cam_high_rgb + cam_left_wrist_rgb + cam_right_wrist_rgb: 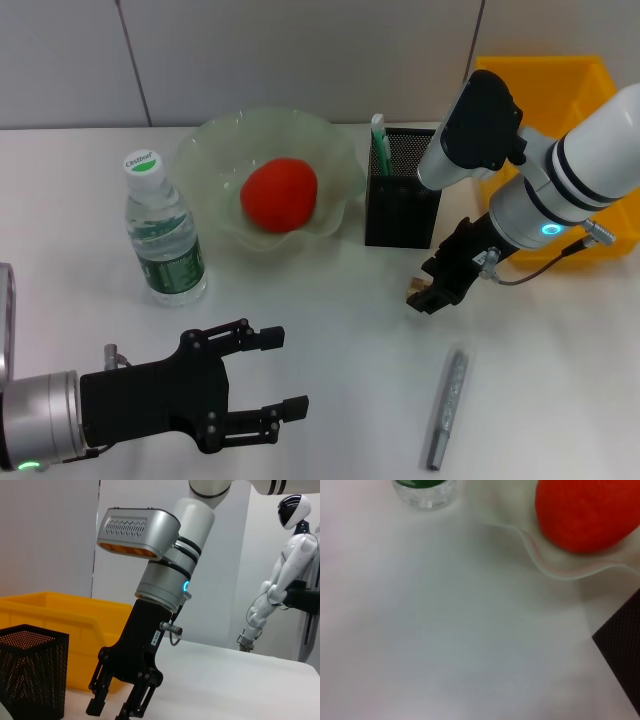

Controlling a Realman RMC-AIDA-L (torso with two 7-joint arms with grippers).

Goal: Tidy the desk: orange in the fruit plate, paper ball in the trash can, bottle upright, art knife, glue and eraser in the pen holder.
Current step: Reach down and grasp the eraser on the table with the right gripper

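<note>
The orange lies in the pale-green fruit plate. To its left the bottle stands upright, white cap on. The black mesh pen holder holds a green-and-white glue stick. Just in front of the holder my right gripper hangs low over the table, closing on a small tan eraser. The grey art knife lies on the table nearer to me. My left gripper stands open at the front left, holding nothing. The paper ball is out of view.
The yellow trash can stands at the back right behind my right arm; its inside is hidden. The left wrist view shows the right gripper beside the pen holder and trash can. A white humanoid robot stands far off.
</note>
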